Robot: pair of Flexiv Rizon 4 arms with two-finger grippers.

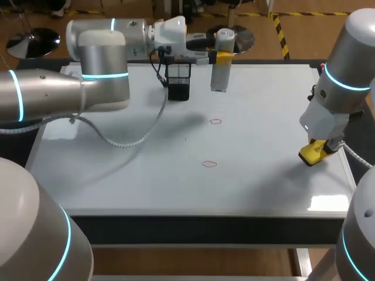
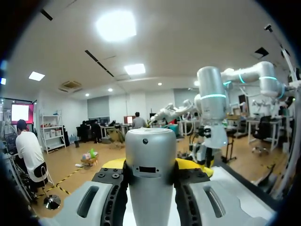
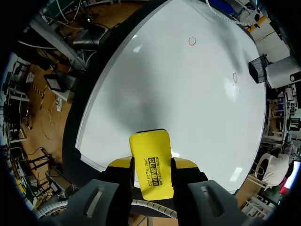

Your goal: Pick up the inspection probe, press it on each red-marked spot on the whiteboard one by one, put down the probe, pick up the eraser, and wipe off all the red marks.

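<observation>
- The left gripper [image 1: 218,57] is clamped on the probe [image 1: 220,73], a silver cylinder. One finger presses each side of it, as the left wrist view shows.
- The probe stands upright at the far edge of the whiteboard [image 1: 263,175], a little right of that edge's middle. I cannot tell whether its lower end touches the board.
- The right gripper [image 3: 150,170] is closed on the yellow eraser [image 3: 149,162], with the block squeezed between its two fingers.
- The eraser hangs tilted over the right edge of the whiteboard. Contact with the surface cannot be made out.
- Two small red rings are drawn near the middle of the whiteboard, the farther mark [image 1: 215,122] and the nearer mark [image 1: 209,164]. Both are well apart from the probe and the eraser.
- A black mesh holder [image 1: 179,81] sits at the far edge of the whiteboard, near the probe on its left.
- A grey cable [image 1: 140,137] droops from the left arm [image 1: 99,64] over the left half of the whiteboard.
</observation>
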